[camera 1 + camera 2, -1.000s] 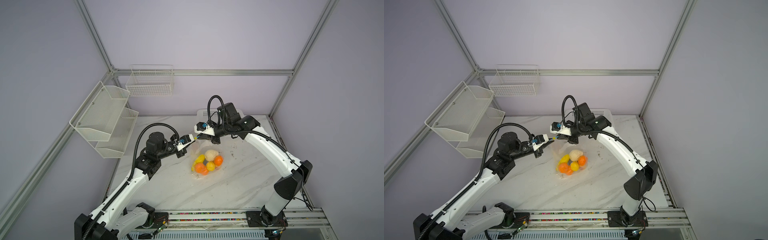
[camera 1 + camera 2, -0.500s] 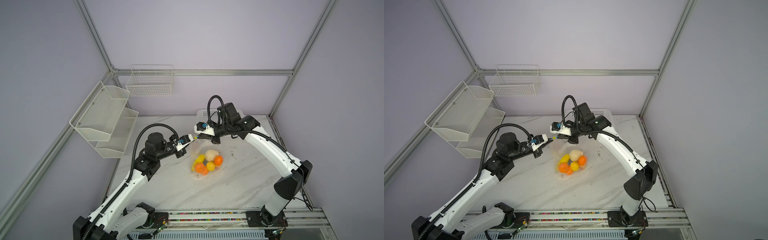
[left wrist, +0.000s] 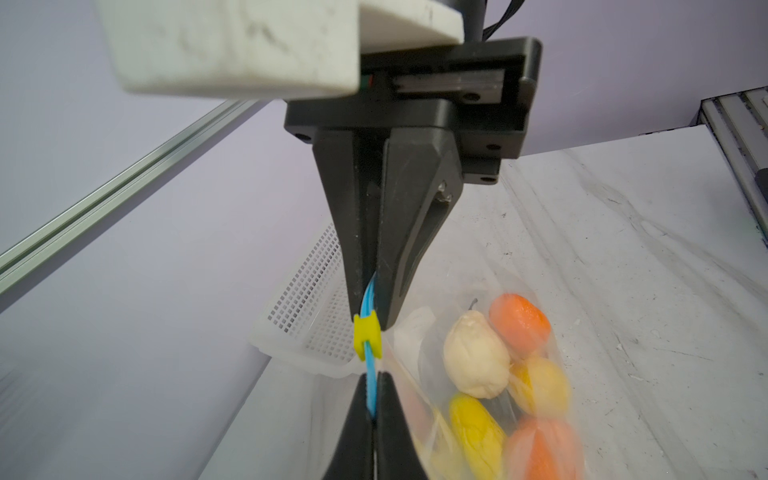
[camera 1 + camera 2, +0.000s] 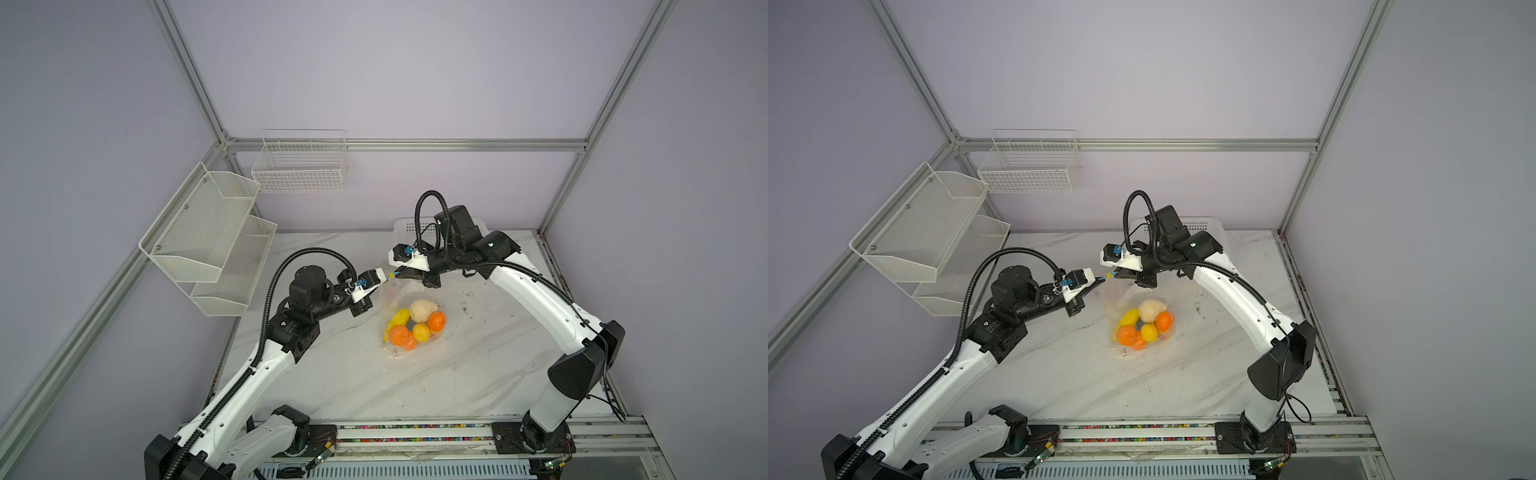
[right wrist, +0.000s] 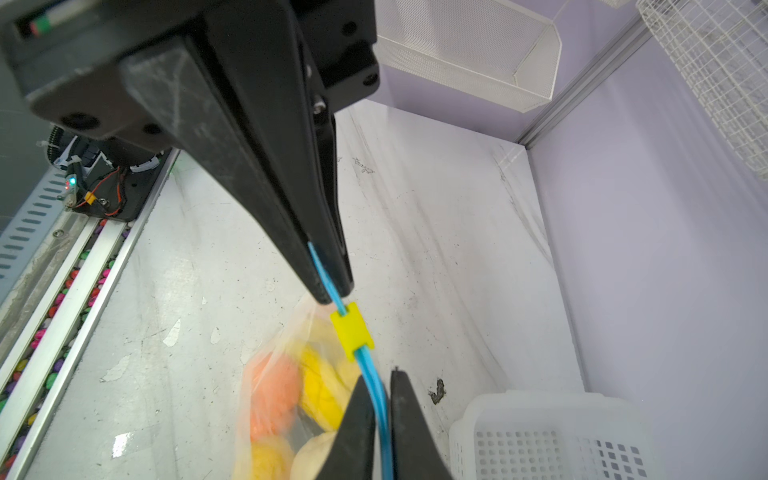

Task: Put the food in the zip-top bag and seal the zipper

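Pinching zipper (image 3: 370,368) tight with left fingers (image 3: 353,424), near yellow tab (image 3: 367,336). Flanking same strip with right fingers (image 5: 415,428) past tab, narrow gap; can't tell if gripping. Holding zip-top bag (image 4: 388,297) up by zipper, food (image 4: 417,328) inside, bottom on table (image 4: 332,374).

Soft, even light fills the booth, and the marble table (image 4: 332,386) carries barely a shadow from edge to edge. Both top views are crisp, though the frame posts (image 4: 188,70) splay toward the corners. In both wrist views the food (image 3: 476,359) smears (the orange pieces worst), and the white mount (image 3: 232,45) nearest the lens is soft.
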Motion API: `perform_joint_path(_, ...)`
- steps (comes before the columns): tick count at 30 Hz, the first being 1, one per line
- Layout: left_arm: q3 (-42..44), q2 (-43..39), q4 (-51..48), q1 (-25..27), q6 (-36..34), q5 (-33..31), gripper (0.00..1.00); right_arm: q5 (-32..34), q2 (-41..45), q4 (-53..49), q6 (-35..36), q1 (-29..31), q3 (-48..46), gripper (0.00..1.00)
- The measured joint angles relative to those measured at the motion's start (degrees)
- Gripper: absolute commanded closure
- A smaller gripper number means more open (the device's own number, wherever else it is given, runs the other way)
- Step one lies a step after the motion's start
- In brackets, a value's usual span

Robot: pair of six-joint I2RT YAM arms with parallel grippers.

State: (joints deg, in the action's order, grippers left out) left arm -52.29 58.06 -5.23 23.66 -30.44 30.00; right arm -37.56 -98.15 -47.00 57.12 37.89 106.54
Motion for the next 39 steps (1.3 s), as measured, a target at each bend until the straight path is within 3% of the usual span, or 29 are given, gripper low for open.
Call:
perform_joint_path(3,0.00,0.13,0.02,0.00,0.02,0.00,1.00,0.07,0.00,0.02,0.11,0.00,0.00,0.73)
perform_joint_path(15,0.00,0.17,1.01,0.00,0.24,-0.24,1.00,-2.82,0.00,0.63,0.20,0.07,-0.02,0.69)
perform_joint_path(32,0.00,0.17,1.84,0.00,0.90,-0.31,1.00,-4.92,0.00,1.77,0.22,1.31,0.00,0.69)
perform_joint_path(39,0.00,0.17,2.60,0.00,0.90,-0.48,1.00,-4.96,-0.11,1.53,0.42,1.77,1.92,0.73)
